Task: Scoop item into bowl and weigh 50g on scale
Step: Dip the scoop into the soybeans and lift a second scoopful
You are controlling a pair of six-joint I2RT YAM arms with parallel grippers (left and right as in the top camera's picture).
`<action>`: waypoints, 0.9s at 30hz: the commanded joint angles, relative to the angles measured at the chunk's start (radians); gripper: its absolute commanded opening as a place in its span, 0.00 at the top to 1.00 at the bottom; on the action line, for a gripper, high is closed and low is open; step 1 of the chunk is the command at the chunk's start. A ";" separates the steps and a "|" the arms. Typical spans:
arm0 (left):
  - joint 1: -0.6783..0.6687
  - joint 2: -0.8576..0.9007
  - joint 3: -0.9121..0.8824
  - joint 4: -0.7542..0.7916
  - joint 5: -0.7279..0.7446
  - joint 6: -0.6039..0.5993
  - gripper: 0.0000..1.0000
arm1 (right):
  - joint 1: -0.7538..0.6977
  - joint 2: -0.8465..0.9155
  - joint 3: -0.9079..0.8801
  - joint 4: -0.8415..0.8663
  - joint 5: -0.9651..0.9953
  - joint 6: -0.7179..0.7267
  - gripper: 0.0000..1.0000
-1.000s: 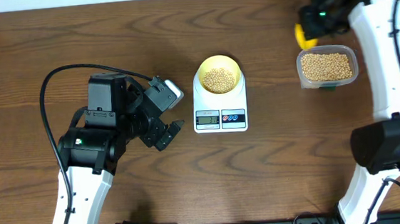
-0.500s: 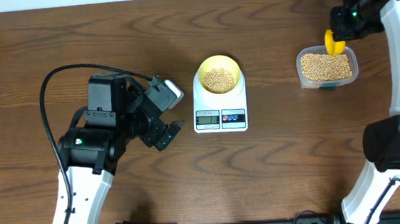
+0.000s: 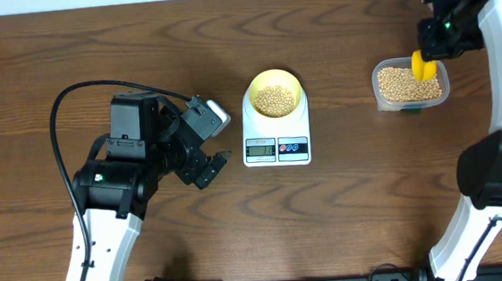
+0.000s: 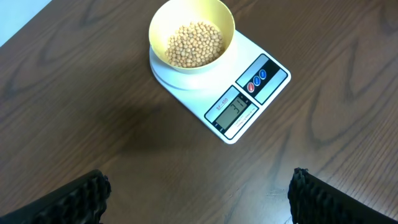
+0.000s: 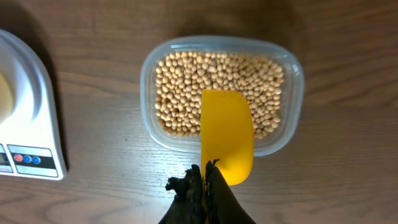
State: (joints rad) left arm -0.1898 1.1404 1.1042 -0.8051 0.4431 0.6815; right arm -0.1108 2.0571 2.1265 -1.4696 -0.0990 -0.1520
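We see the right jaws pinched tight on the handle of the yellow scoop. Its blade sticks straight out ahead of them over the clear tub of beans. No beans show on the blade, and we can't tell if it touches the pile.

The left jaws gape wide and empty. The scale is just ahead of them, with the bowl on its platform beyond, part-filled with beans. The display digits are too small for us to trust.

Step in hand, as we judge it: loading the scoop for the bowl. To do it well, we dip the blade shallow and take a small load. We keep it level across to the bowl, well off to the side of the right jaws, then tip slowly with the display in sight. Round beans roll.

The worktop is dark wood grain and flat. A pale strip runs along its far edge; no more of the room shows.
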 commanded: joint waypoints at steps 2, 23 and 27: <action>0.005 -0.011 -0.008 -0.002 0.010 0.006 0.06 | 0.001 0.032 -0.053 0.020 -0.012 -0.021 0.99; 0.005 -0.011 -0.008 -0.002 0.010 0.006 0.06 | -0.002 0.050 -0.328 0.249 -0.223 0.025 0.99; 0.005 -0.011 -0.008 -0.002 0.010 0.006 0.06 | -0.018 0.049 -0.328 0.248 -0.238 0.042 0.99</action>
State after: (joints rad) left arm -0.1898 1.1404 1.1042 -0.8051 0.4431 0.6815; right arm -0.1146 2.0884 1.8153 -1.2175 -0.2695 -0.1432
